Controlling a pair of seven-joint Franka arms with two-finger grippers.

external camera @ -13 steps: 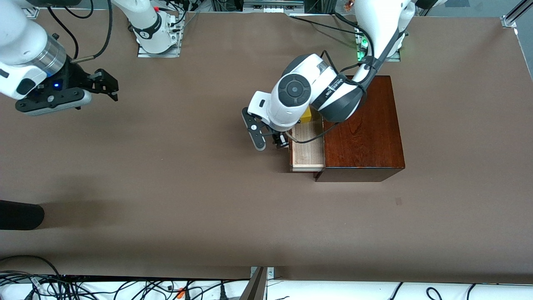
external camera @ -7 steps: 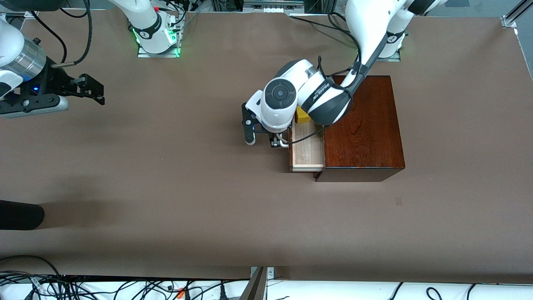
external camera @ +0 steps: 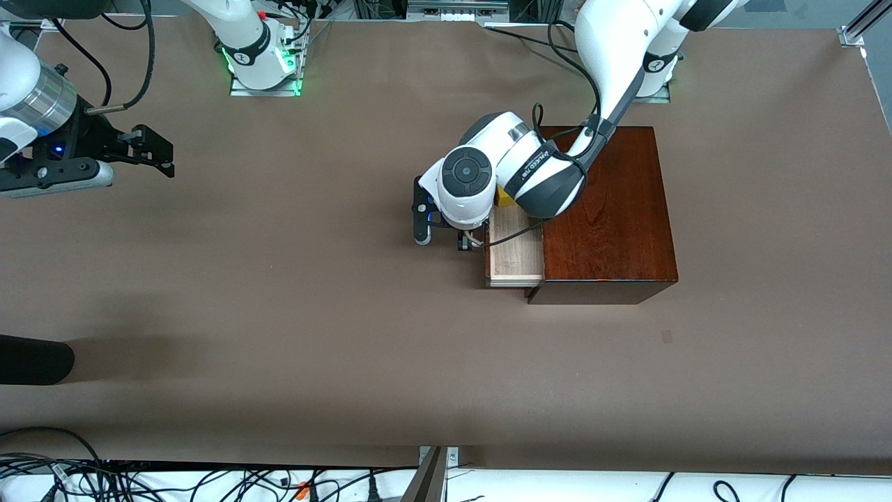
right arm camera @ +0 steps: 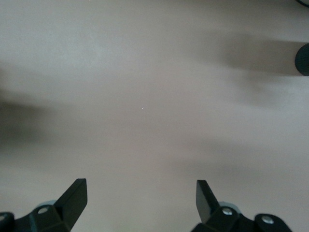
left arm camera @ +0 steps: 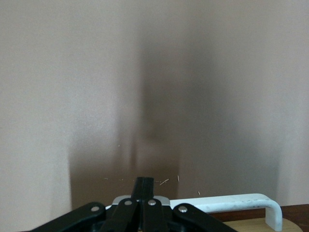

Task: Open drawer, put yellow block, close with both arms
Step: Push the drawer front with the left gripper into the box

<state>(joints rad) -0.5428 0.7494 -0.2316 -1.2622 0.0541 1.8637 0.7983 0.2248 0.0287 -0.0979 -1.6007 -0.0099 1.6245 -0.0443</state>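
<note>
The drawer [external camera: 516, 254] stands pulled out of the mahogany box [external camera: 606, 209] toward the right arm's end of the table, its pale tray showing. The yellow block [external camera: 502, 200] lies in the tray's end farther from the front camera, mostly hidden under the left arm's wrist. My left gripper [external camera: 465, 242] is down at the drawer front, shut, fingertips pressed together right against the white handle [left arm camera: 231, 203] with nothing between them. My right gripper [external camera: 159, 149] hangs open over bare table at its own end; in its wrist view [right arm camera: 140, 195] only tabletop lies below.
A dark rounded object [external camera: 35, 359] pokes in at the table's edge at the right arm's end. Cables [external camera: 174, 481] run along the edge nearest the front camera. A small mark [external camera: 667, 337] is on the mat near the box.
The left gripper has shut and swung in close to the drawer handle. The right arm drew back toward its end of the table, then held still.
</note>
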